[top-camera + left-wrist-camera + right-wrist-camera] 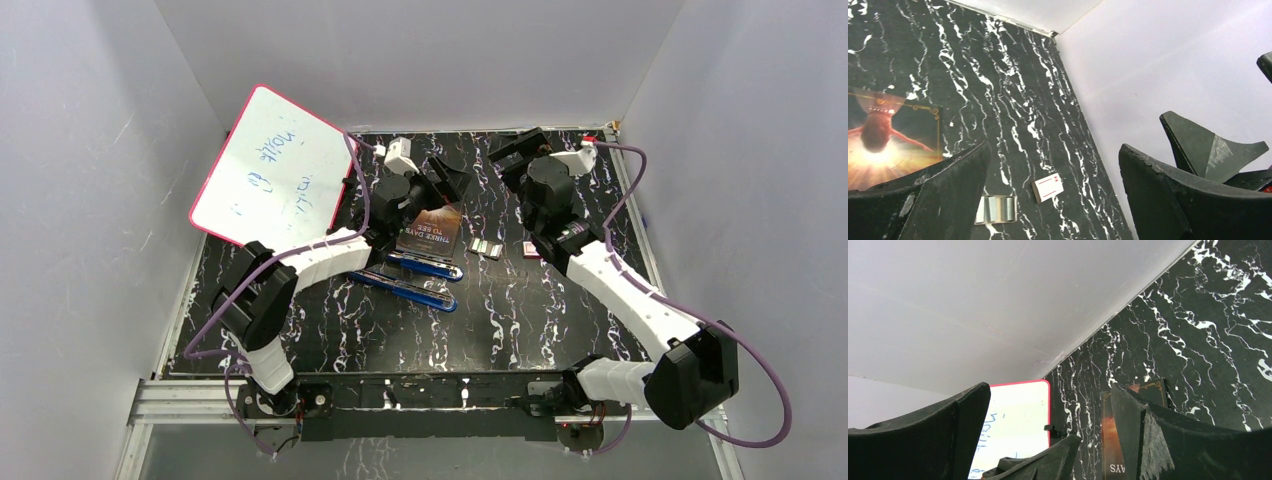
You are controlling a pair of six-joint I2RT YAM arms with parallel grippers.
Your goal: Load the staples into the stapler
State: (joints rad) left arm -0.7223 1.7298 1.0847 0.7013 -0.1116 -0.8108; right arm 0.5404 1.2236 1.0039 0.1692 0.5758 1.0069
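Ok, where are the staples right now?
In the overhead view the staples lie on the table near its middle, between the book on their left and the small red-and-white box on their right.

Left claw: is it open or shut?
Open. In the left wrist view the left claw has its two black fingers far apart, with the table showing in the gap; nothing is gripped.

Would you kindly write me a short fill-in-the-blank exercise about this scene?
1. The left gripper and right gripper are both ___.
2. The stapler is ___ in colour.
3. The staples lie ___ the book and the box.
Missing words: open; blue; between.
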